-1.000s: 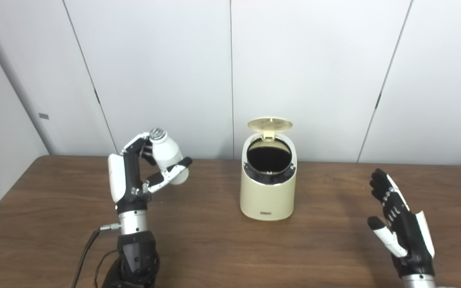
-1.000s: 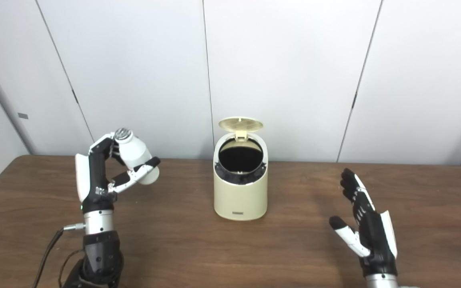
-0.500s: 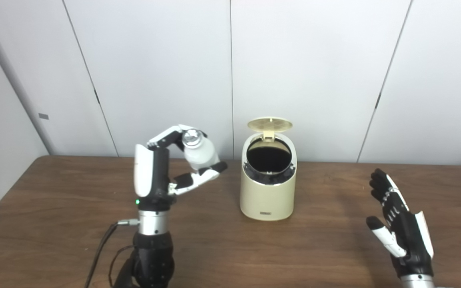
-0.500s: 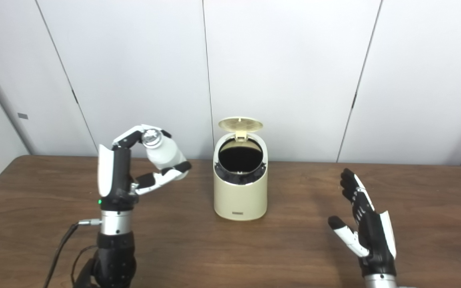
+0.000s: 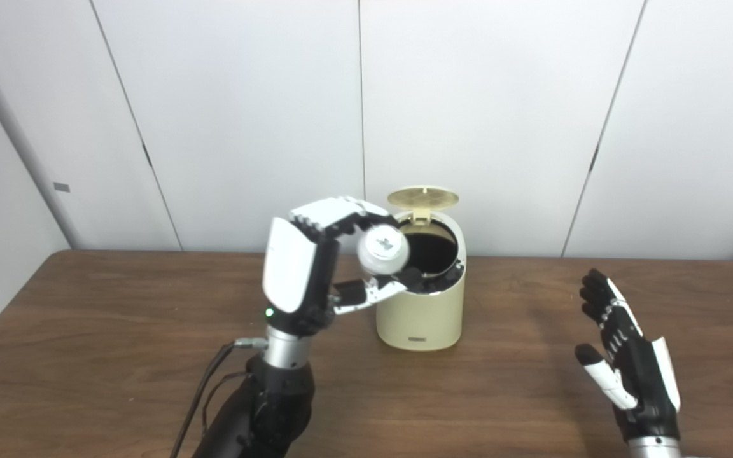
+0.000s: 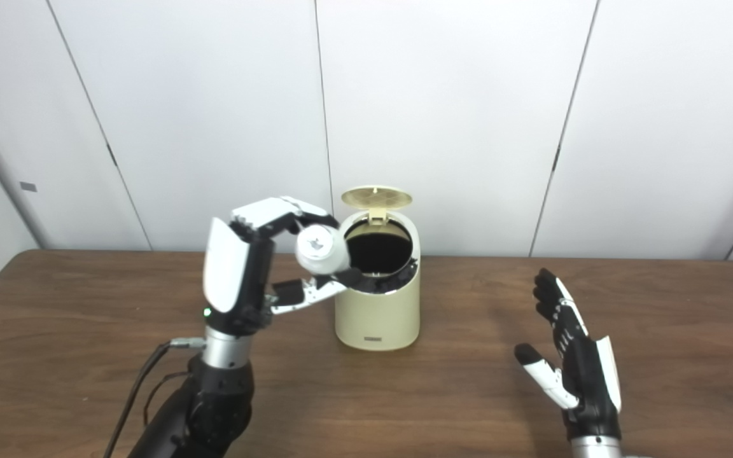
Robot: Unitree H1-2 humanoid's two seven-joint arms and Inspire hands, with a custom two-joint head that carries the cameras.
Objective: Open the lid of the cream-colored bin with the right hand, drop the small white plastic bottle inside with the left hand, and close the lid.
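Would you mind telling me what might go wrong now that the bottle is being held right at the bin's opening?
1. The bottle sits over the left rim of the bin, not its centre; released now, it may strike the rim and fall onto the table.
2. The left hand is close to the bin and could nudge or tip it.
3. The raised lid could get knocked shut.

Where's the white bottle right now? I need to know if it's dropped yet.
Not dropped: the white bottle is in the left hand, at the bin's left rim.

Two head cameras side by side look down at the table (image 5: 86, 356); both share the whole scene.
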